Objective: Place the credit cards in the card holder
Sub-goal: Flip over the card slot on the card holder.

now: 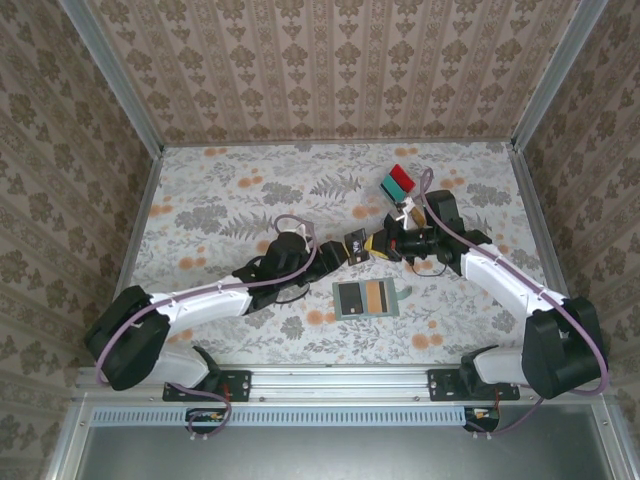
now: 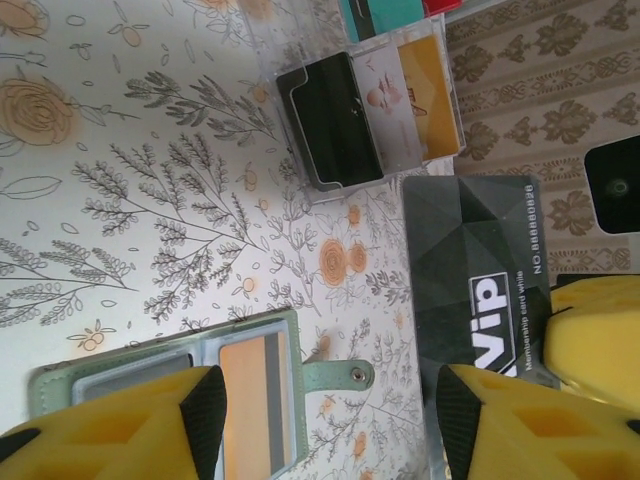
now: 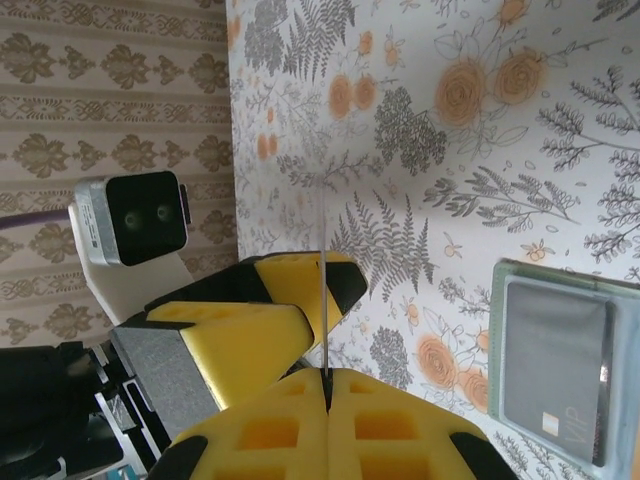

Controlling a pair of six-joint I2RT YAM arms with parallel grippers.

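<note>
Damask wallpaper covers the walls (image 1: 330,70) around a floral worktop (image 1: 230,200). Both arms reach to its middle, where the left pincer (image 1: 352,246) and the right pincer (image 1: 393,243) meet just behind the holder (image 2: 55,385). The holder lies open and flat on the worktop, its snap strap (image 2: 340,375) sticking out to one side. A grey card (image 3: 555,365) sits in one slot and an orange card (image 2: 255,400) in the slot beside it. The right pincer is clenched on one end of a dark VIP card (image 2: 470,270) and holds it above the worktop. From the right wrist that card shows edge-on, a thin line pinched between the yellow pads (image 3: 400,420). The left pincer is released, its yellow fingers (image 2: 110,435) well apart. The free end of the VIP card lies just beside the finger on the side away from the holder; whether that finger touches the card cannot be told. Behind the pincers stands a clear tray (image 2: 400,170) with more cards. A black card (image 2: 335,120), a pale card (image 2: 385,95) and a yellow card (image 2: 437,85) lie side by side in it. A teal card (image 1: 393,188) and a red card (image 1: 403,175) lie next to each other at its far end.
</note>
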